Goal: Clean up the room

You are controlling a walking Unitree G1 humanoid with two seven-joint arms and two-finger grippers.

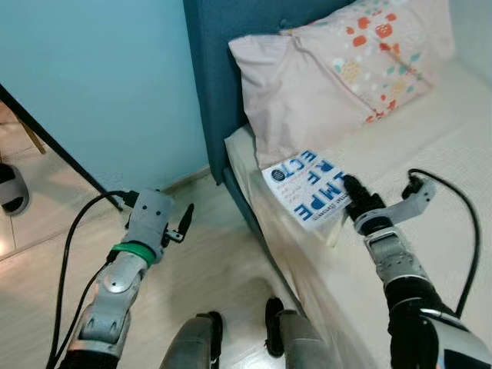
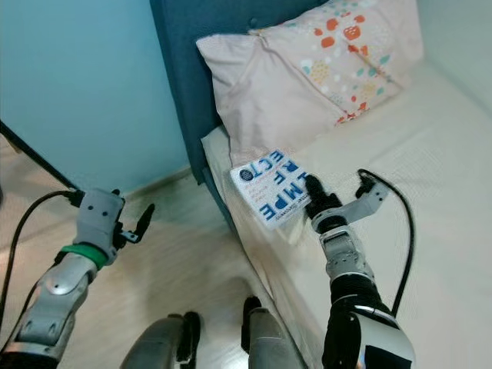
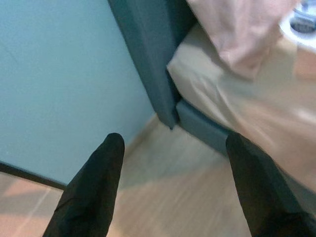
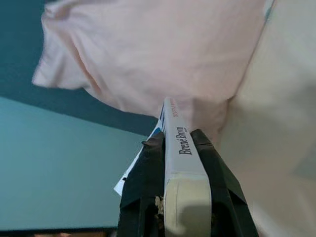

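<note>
A white book with blue lettering (image 1: 306,187) is held over the edge of the cream bed (image 1: 430,192), just below a pink pillow (image 1: 307,100). My right gripper (image 1: 350,192) is shut on the book's near edge; in the right wrist view the two black fingers (image 4: 143,182) squeeze the white spine (image 4: 178,148). My left gripper (image 1: 184,221) hangs open over the wooden floor beside the bed, nothing between its fingers (image 3: 94,192).
The pink pillow has an orange and teal pattern (image 1: 384,46) on it. The dark blue headboard (image 1: 215,69) meets a light blue wall (image 1: 100,84). A black pole (image 1: 54,146) slants at the left. My own legs (image 1: 238,338) stand below.
</note>
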